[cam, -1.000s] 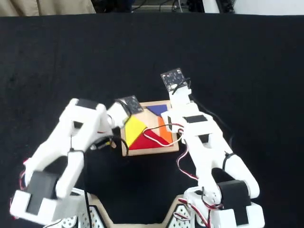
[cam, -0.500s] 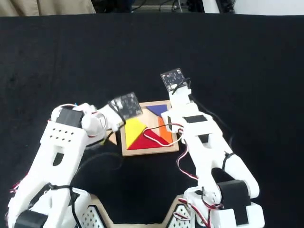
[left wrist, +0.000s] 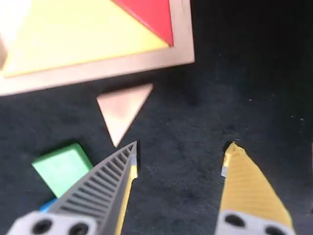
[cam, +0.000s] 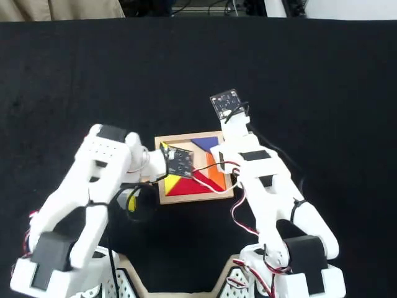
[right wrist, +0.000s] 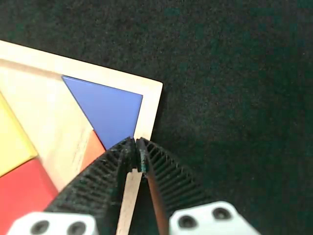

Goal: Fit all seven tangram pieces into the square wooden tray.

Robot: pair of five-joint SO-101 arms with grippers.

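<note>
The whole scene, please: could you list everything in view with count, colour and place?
wooden tray: one, light wood, between the arms
yellow triangle: one, yellow, in tray
red triangle: one, red, in tray, touching yellow
blue triangle: one, blue, tray corner
orange piece: one, orange, in tray, partly under an arm
pale triangle: one, pinkish-tan, on cloth outside tray
green piece: one, green, on cloth near it
cloth: one, black, under everything
left pincer: one, yellow-grey, open above cloth
right pincer: one, black, shut over tray rim
</note>
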